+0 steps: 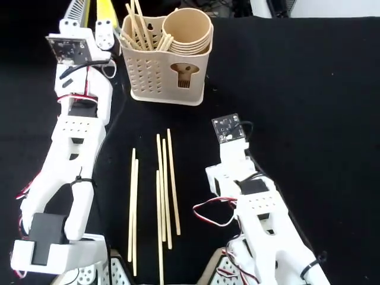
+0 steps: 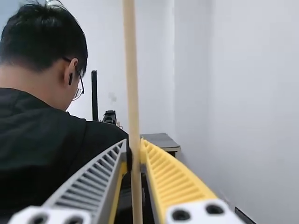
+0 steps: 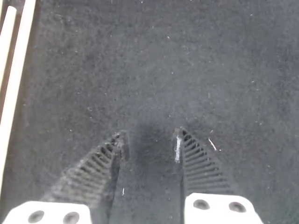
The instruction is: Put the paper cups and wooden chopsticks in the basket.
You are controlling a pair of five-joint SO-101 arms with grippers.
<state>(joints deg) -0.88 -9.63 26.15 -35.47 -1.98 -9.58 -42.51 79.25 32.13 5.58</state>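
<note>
Beige, perforated and plastic, the basket (image 1: pixel 160 77) is standing at the upper centre of the high view on the black cloth table (image 1: pixel 309 89).

Items I am logging from my station:

- Tan paper cups (image 1: pixel 189 32): these are sitting nested in one stack inside the basket, on its right side.
- Binned chopsticks (image 1: pixel 139 27), pale wood: these are leaning in the basket's left side, with their ends poking above the rim.
- Loose chopsticks (image 1: pixel 163 190), pale wood: several are lying lengthwise on the cloth at the lower centre of the frame. They are lying between the two white arms, just in front of the basket.
- The left gripper (image 2: pixel 134 150): its grey and yellow fingers are clamping the held chopstick (image 2: pixel 131 70), which is standing upright between them. In the high view this gripper is sitting at the upper left, just beside the basket.
- The right gripper (image 3: pixel 149 135): it is hanging over bare cloth with its fingers spread apart and nothing between them. Its arm is occupying the lower right of centre, near the loose chopsticks.
</note>
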